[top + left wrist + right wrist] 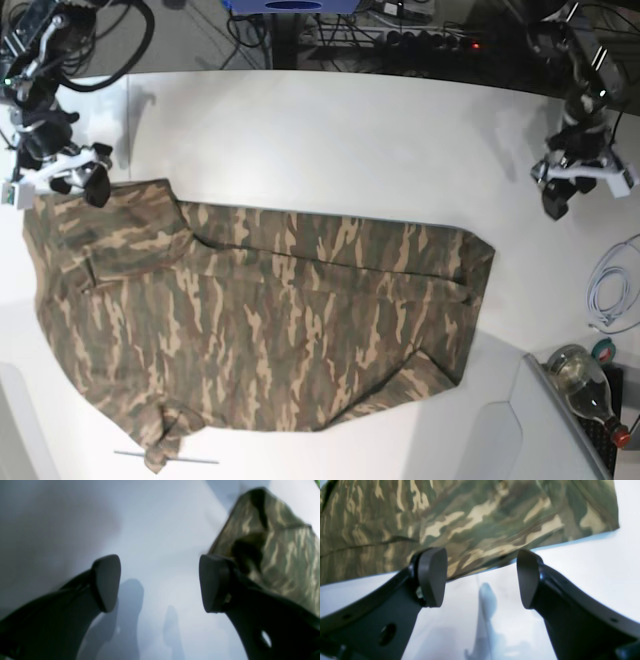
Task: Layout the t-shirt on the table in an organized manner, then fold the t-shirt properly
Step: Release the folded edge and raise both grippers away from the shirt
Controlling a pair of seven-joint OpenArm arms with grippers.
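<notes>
- One t-shirt, spread on the desk.
- One desk.
- Two grippers: left gripper, right gripper.
- One bottle by the desk's corner.

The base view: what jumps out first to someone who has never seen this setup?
A big camouflage t-shirt lies spread across the middle of the white table, with one lower corner bunched up. Two grippers hang apart from it with jaws open: the right gripper at its upper left corner, the left gripper off to the far right over bare table.
</notes>
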